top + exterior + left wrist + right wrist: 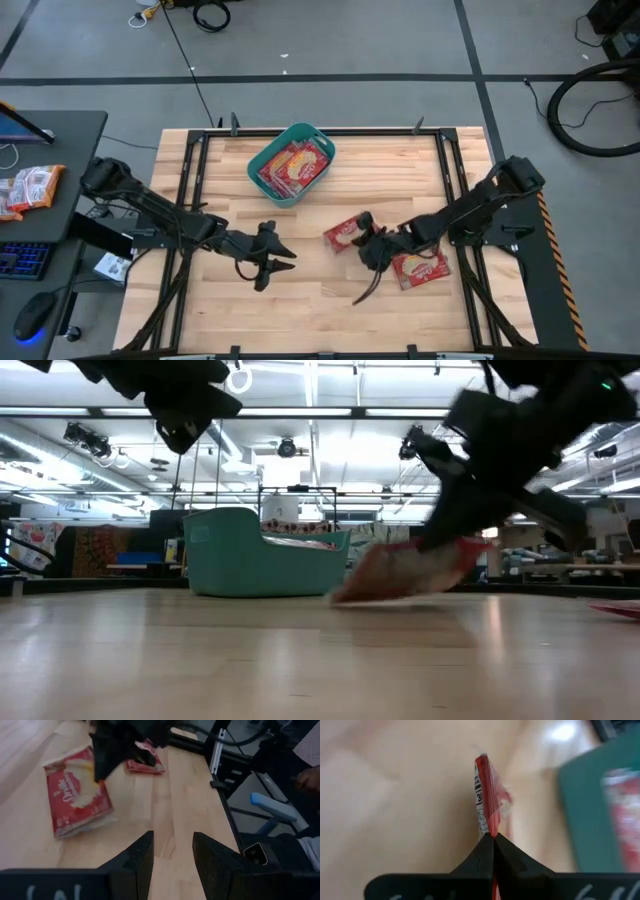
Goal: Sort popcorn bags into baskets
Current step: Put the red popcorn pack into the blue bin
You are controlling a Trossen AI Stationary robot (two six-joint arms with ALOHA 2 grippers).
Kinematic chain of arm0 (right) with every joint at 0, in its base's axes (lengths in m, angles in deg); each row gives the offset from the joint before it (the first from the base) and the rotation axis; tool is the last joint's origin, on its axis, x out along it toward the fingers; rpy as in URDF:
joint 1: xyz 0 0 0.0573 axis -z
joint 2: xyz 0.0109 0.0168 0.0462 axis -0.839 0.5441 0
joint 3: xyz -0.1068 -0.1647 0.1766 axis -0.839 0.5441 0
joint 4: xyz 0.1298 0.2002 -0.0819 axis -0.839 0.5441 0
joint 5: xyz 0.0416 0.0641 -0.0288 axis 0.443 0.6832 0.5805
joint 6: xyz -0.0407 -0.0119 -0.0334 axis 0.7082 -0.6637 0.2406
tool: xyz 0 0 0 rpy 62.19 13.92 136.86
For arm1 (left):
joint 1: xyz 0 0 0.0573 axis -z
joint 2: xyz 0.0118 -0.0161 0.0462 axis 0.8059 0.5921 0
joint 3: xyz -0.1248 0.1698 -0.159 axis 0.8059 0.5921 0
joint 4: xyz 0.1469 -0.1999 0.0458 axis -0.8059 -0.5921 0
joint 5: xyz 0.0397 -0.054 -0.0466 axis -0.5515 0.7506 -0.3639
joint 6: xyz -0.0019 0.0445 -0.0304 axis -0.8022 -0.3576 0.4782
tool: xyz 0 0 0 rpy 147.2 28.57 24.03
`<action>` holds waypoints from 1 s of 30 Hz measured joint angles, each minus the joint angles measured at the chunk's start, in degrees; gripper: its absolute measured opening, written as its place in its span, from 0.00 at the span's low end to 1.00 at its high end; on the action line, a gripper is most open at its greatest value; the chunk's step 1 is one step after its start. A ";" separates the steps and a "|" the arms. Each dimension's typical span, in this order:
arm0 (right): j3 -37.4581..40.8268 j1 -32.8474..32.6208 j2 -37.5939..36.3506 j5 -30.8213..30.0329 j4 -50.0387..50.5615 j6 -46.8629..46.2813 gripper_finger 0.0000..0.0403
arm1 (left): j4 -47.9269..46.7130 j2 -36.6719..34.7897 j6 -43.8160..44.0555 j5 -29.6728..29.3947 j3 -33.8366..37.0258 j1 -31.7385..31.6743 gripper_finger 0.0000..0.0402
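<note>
Pinched edge-on in the right end effector [492,837] is one popcorn bag [485,795], its far end on the desk [300,300], near the teal basket [262,172]. Lifting step, I judge; next it must go over the basket rim. Another bag [420,268] lies beside. Left end effector [172,852] waits, fingers apart

You have the basket [290,163] holding popcorn bags [296,165] at the table's [330,310] far side, with two bags [347,234] nearer, right of centre.
</note>
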 joint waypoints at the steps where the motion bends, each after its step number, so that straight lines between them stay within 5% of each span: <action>1: -0.70 0.80 -0.86 -0.57 0.69 1.10 0.02 | -0.51 -0.43 0.00 -0.20 0.00 0.00 0.35; 11: -7.74 11.59 -7.65 -3.09 0.67 18.58 0.02 | -3.77 -0.52 0.83 -0.61 0.00 -0.02 0.35; 15: -12.04 16.88 -7.02 1.46 0.33 24.73 0.02 | -4.49 -0.52 1.10 -0.61 0.00 -0.02 0.35; 20: -16.63 22.33 -0.38 9.48 -1.81 32.00 0.02 | -4.75 -0.52 1.18 -0.64 0.00 -0.03 0.35; 30: -29.66 29.14 15.89 13.89 -7.51 44.76 0.02 | -5.84 -0.50 1.55 -0.66 0.00 -0.02 0.35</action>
